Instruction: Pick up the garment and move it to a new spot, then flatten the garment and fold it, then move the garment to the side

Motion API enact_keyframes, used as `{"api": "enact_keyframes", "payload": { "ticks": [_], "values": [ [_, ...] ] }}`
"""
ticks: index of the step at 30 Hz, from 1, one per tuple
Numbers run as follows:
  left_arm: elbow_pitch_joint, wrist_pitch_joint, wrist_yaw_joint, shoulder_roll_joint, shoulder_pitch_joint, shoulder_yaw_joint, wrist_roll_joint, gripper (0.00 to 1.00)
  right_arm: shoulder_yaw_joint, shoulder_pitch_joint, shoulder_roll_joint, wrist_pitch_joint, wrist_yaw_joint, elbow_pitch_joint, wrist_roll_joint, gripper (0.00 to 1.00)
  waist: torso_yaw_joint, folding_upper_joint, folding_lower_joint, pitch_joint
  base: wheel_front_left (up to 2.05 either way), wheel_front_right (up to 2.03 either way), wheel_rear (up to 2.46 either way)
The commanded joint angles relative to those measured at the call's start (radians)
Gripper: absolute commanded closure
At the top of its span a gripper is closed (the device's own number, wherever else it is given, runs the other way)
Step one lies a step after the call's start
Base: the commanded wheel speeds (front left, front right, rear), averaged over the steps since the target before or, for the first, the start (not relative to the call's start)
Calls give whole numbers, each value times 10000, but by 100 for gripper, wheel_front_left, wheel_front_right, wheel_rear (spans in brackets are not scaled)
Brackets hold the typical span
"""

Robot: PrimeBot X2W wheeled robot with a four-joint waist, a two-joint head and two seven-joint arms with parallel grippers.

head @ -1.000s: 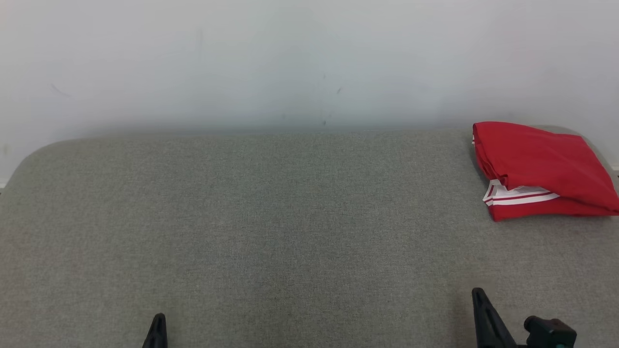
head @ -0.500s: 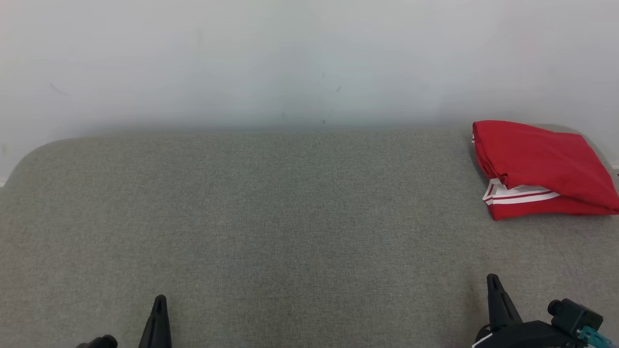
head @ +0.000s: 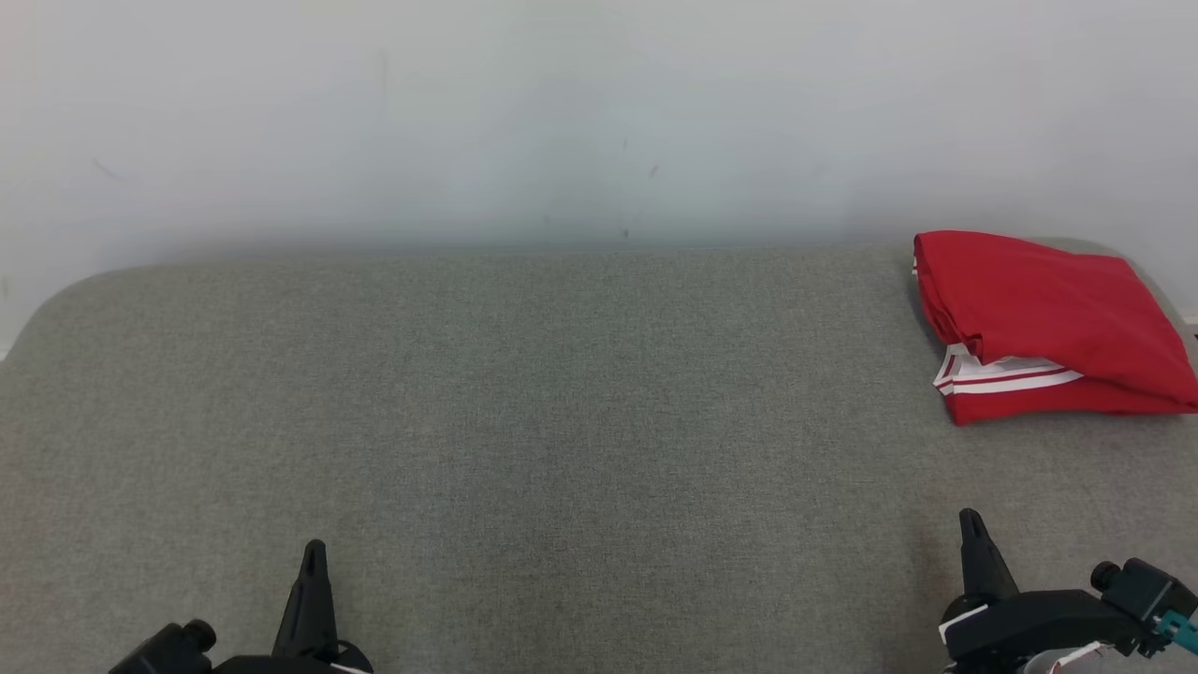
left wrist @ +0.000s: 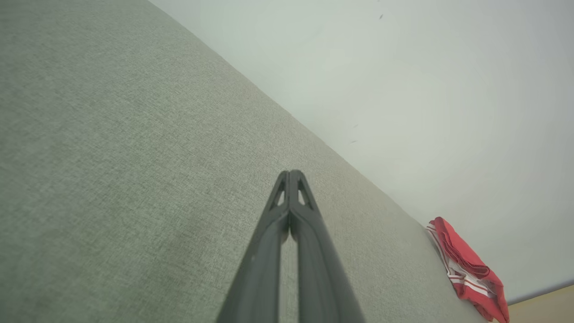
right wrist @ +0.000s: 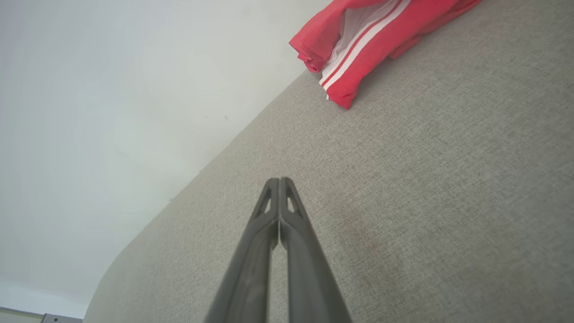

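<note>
The garment [head: 1048, 323] is red with white stripes and lies folded at the far right of the grey fabric surface [head: 562, 421], close to the wall. It also shows small in the left wrist view, garment [left wrist: 468, 264], and at the top of the right wrist view, garment [right wrist: 372, 36]. My left gripper [head: 314, 548] is shut and empty at the lower left, far from the cloth. My right gripper [head: 970, 518] is shut and empty at the lower right, a short way in front of the garment. Both pairs of fingertips touch: left gripper [left wrist: 290, 172], right gripper [right wrist: 279, 180].
A pale wall [head: 562, 122] rises right behind the grey surface. The surface's back corners are rounded, and the garment lies near its right edge. A strip of tan floor [left wrist: 545, 305] shows past that edge in the left wrist view.
Both grippers have come further up into the head view, the right one also drifting slightly right. The garment has not moved.
</note>
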Motion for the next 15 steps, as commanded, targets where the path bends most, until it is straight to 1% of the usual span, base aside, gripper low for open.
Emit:
{"api": "enact_keyframes", "payload": {
  "ticks": [1,15],
  "values": [
    [-46,41,-38,30,-299,-10,-284,100,-89,-286,-56,69,2,-62,282,100,0,0,0,2,0,0,0],
    [302,288,-51,32,-897,-166,-2149,100,-475,-775,-117,694,4,199,2034,100,-16,0,0,34,0,0,0]
  ]
}}
